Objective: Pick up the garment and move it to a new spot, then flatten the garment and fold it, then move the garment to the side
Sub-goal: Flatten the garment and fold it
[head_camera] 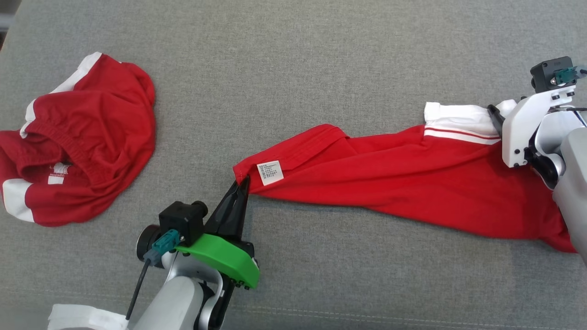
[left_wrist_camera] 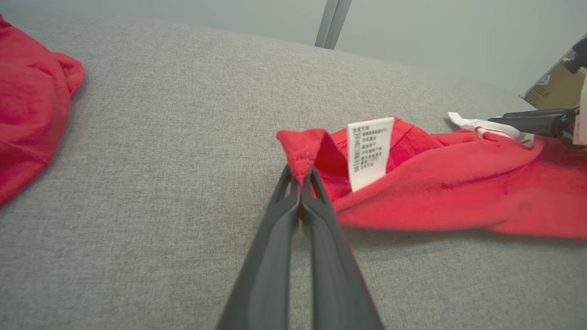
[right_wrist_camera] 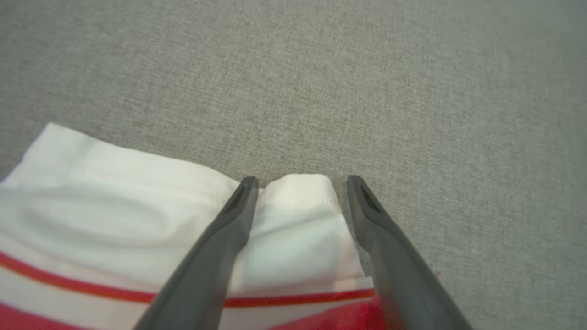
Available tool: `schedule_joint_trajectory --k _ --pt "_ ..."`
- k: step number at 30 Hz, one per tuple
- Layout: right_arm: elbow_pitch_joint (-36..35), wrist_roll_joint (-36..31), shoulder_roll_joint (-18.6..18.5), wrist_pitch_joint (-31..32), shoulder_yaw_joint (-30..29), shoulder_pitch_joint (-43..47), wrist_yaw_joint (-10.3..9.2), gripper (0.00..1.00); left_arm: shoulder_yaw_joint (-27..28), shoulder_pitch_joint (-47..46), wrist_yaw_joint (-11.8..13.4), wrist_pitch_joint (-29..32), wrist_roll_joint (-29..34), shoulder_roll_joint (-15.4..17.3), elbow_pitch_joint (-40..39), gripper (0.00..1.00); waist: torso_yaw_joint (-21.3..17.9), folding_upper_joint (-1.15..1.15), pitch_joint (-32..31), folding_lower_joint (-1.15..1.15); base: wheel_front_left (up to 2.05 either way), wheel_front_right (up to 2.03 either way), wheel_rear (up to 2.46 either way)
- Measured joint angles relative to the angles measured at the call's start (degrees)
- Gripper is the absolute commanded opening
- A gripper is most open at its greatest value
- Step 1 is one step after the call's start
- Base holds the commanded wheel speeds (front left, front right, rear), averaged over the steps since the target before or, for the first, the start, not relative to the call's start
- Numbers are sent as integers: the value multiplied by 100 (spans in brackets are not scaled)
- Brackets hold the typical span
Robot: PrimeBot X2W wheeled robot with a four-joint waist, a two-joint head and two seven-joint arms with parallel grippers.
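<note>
Stretched lengthwise across the grey fabric surface (head_camera: pixel 293 68): the garment (head_camera: pixel 412 183). Left hand (head_camera: pixel 245 182) pinched tight on its red corner beside the care label (head_camera: pixel 270 173); right hand (right_wrist_camera: pixel 300 183) spread wide astride the white cuff (right_wrist_camera: pixel 114 206), gripping nothing. Likely to drag and bunch if lifted from the left end alone, or to slip from that thin pinch.

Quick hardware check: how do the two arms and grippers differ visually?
Left gripper: dark tapered fingers with slotted tips, green curved bracket, black camera box, teal plug, black cable, silver-grey forearm. Right gripper: same fingers, camera and plug, but a white bracket.
</note>
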Motion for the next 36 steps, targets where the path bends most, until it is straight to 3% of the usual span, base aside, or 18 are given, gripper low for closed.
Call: schedule_joint_trajectory --k 5,8,10,11,14,18,21,36 --pt "153 25 0 187 51 -114 1 100 2 8 8 51 0 14 -69 0 -5 0 20 0 0 0 0" --pt "185 60 18 229 122 -140 1 91 3 14 10 63 0 36 -145 0 -24 0 21 0 0 0 0" --pt "194 63 41 245 182 -164 1 76 4 24 25 100 0 53 -170 0 -36 0 23 0 0 0 0" --pt "199 85 55 285 237 -182 1 50 3 32 27 102 0 68 -174 0 -42 0 24 0 0 0 0" --pt "200 121 102 349 421 -219 1 35 4 58 29 142 0 113 -197 0 -57 0 23 0 0 0 0" --pt "196 127 102 347 561 -247 7 0 12 103 54 153 0 130 -220 0 -80 0 16 0 0 0 0" --pt "148 126 68 153 622 -276 8 0 35 115 58 153 0 133 -276 0 -97 0 6 0 0 0 0" --pt "-840 214 269 -2239 130 -1165 8 0 1125 -387 194 -190 -259 188 -771 0 -518 0 -264 0 0 0 0"
